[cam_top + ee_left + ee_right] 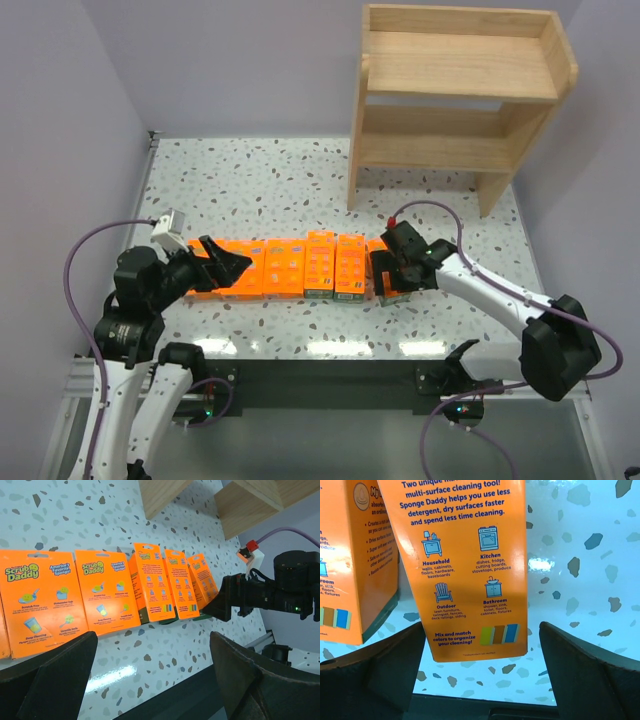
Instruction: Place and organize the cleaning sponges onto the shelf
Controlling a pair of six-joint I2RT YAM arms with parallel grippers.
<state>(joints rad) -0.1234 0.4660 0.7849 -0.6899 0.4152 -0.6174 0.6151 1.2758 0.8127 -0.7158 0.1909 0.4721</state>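
Observation:
Several orange sponge packs lie in a row across the middle of the table; some show a dark green edge. The wooden shelf stands empty at the far right. My left gripper is open and empty above the row's left end; its wrist view shows the packs ahead of its gripper. My right gripper is open over the rightmost pack, mostly hiding it. In the right wrist view the end of that pack lies between the spread fingers, untouched, with another pack on its left.
The speckled table has a black front edge. The shelf's legs show at the top of the left wrist view, and the right arm shows at its right. Lilac walls close in the back and both sides.

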